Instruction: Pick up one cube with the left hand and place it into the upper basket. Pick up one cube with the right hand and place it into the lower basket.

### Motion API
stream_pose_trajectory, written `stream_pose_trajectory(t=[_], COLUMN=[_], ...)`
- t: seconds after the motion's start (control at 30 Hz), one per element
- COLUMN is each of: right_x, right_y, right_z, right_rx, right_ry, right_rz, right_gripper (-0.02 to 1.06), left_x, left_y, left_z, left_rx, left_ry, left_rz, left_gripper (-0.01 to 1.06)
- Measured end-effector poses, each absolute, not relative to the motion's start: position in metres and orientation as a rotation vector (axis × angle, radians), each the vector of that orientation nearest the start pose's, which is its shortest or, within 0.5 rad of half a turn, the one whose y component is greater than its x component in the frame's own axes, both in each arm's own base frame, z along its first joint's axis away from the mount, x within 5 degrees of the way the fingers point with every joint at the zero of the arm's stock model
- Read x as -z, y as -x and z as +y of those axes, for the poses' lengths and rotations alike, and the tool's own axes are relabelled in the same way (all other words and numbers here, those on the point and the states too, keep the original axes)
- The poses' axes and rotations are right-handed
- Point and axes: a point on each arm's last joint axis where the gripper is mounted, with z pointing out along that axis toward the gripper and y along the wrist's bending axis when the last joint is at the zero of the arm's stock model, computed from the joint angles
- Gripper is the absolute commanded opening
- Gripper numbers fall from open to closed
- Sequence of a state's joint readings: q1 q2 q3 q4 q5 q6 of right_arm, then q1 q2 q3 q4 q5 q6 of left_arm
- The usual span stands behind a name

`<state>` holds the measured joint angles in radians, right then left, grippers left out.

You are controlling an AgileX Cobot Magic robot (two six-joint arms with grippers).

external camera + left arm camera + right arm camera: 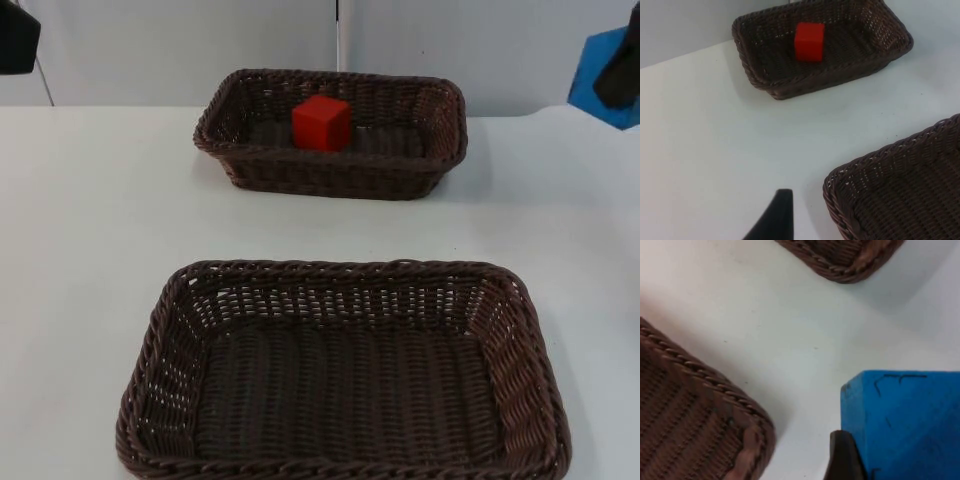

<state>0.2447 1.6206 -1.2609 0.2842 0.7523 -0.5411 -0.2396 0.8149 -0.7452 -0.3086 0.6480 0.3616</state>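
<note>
A red cube (321,122) (809,41) rests inside the upper brown wicker basket (440,150) (755,70) at the back of the table. The lower basket (170,330) (840,185) in front holds nothing. My right gripper (612,75) hangs high at the far right, above the table, shut on a blue cube (598,70) (905,425). In the right wrist view a black fingertip (842,457) presses on that cube's side, with corners of the lower basket (700,415) and upper basket (840,257) below. My left gripper (15,38) waits raised at the far left.
White table (90,200) lies bare between and beside the two baskets. The grey partition wall (150,50) stands right behind the upper basket.
</note>
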Motion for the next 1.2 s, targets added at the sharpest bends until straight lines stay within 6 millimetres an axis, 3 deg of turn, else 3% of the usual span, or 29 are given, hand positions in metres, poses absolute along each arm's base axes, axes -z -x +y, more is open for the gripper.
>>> stream_pose_trajectory(t=[0.2, 0.37, 0.53, 0.97, 1.2], right_x=[-0.281, -0.281, -0.281, -0.279, -0.266], right_y=[-0.326, -0.308, -0.293, -0.261, -0.25], right_z=[0.122, 0.162, 0.188, 0.231, 0.251], right_rx=[-0.241, -0.289, -0.318, -0.325, -0.343], right_ry=[0.876, 1.031, 1.136, 1.353, 1.441], right_rz=[2.414, 2.363, 2.322, 2.228, 2.215], right_gripper=[0.0, 0.0, 0.0, 0.0, 0.0], left_x=[-0.33, -0.33, -0.33, -0.33, -0.33], left_y=[-0.15, -0.15, -0.15, -0.15, -0.15], left_z=[-0.054, -0.054, -0.054, -0.054, -0.054], left_rx=[0.273, 0.273, 0.273, 0.273, 0.273], left_ry=[-0.485, -0.485, -0.485, -0.485, -0.485], left_rz=[2.125, 2.125, 2.125, 2.125, 2.125], left_gripper=[1.05, 1.05, 1.05, 1.05, 1.05])
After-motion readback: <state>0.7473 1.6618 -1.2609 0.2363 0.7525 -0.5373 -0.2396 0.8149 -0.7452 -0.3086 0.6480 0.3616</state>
